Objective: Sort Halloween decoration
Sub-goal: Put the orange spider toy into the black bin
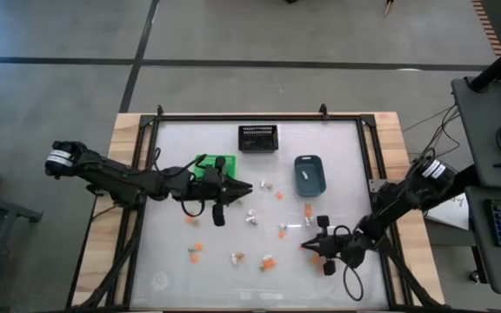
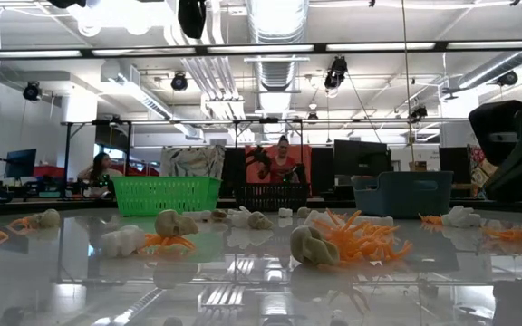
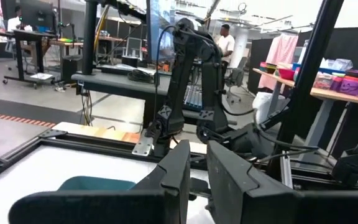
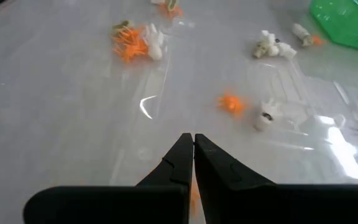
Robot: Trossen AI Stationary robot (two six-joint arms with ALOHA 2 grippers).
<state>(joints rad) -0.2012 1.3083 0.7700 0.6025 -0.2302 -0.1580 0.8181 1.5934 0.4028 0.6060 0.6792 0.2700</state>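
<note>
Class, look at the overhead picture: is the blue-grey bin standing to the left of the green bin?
No, the blue-grey bin stands to the right of the green bin, with the black mesh bin between and behind them.

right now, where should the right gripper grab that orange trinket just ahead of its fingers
Judging by its pose, take the orange trinket across its small spiky body, coming in at a low slant. It lies flat and alone on the table, with a white piece close beside it, so the shut right gripper must open first.
</note>
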